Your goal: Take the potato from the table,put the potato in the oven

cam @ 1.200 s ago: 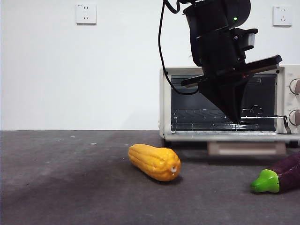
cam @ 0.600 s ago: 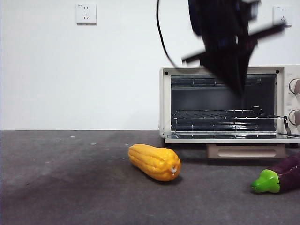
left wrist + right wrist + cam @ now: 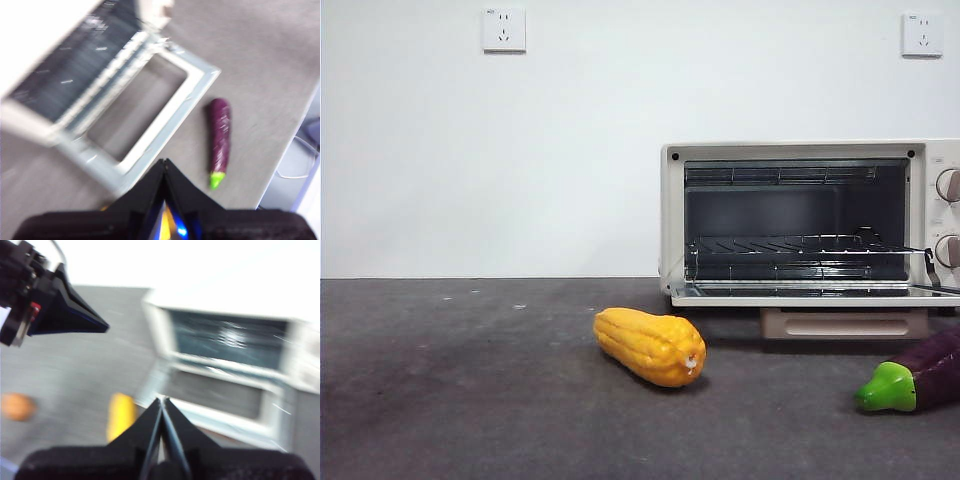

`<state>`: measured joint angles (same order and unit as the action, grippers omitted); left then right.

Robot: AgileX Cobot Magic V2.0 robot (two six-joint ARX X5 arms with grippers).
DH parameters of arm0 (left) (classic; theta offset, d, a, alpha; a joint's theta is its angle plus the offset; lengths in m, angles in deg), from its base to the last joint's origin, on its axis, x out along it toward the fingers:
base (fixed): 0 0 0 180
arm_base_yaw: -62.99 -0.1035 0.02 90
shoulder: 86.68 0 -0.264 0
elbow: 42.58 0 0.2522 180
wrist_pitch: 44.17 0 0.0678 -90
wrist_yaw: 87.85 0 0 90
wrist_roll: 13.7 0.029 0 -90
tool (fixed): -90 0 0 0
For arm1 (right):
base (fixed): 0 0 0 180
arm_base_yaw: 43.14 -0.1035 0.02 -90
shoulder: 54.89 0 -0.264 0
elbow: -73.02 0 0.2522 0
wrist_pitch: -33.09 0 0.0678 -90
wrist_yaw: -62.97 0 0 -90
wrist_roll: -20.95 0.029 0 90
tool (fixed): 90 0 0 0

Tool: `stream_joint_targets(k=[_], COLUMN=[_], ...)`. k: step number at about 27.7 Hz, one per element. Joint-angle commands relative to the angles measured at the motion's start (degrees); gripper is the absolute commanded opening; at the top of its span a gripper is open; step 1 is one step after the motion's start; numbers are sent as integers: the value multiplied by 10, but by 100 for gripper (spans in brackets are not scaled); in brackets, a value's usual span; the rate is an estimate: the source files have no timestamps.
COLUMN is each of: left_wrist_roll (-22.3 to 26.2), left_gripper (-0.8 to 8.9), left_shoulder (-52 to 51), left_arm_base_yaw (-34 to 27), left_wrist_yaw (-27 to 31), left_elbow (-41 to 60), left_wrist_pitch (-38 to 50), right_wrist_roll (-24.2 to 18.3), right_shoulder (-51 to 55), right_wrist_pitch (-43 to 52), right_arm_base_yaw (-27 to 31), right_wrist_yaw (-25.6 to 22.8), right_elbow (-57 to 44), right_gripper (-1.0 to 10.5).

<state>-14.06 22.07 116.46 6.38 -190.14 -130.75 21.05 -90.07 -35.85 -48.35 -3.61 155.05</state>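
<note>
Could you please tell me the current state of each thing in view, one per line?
oven: door open, rack bare.
potato: on the table, untouched.
corn: lying on its side.
eggplant: lying flat.
left gripper: shut, empty, above the oven door.
right gripper: shut, empty, raised.

White wall (image 3: 520, 160) standing plain behind the tabletop (image 3: 470, 400); two sockets (image 3: 503, 29) sitting high on it, evenly lit.

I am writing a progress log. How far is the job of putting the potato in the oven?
Done: the oven door lies open, rack bare. In hand: nothing. The left gripper and right gripper both have shut, empty jaws, up above the table. Left: the potato lies on the table, to be picked up and placed inside.
</note>
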Motion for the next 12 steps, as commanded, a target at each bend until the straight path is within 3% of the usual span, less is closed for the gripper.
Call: stream_joint_targets(k=[1,6,12], left_wrist_roll=[10,10,10], left_gripper=[-6,-5,-5], left_shoulder=[-32,-84,-150], left_arm_base_yaw=[2,2,2], left_wrist_yaw=[4,50,48], left_elbow=[3,3,3], left_wrist_pitch=[-5,-28,-28], right_wrist_roll=[31,67,127], right_shoulder=[-28,-72,-111], right_wrist_pitch=[34,91,185], right_arm_base_yaw=[-1,-2,-63], right_wrist_yaw=[42,114,122], right_elbow=[0,0,1], right_gripper=[-3,-3,-3])
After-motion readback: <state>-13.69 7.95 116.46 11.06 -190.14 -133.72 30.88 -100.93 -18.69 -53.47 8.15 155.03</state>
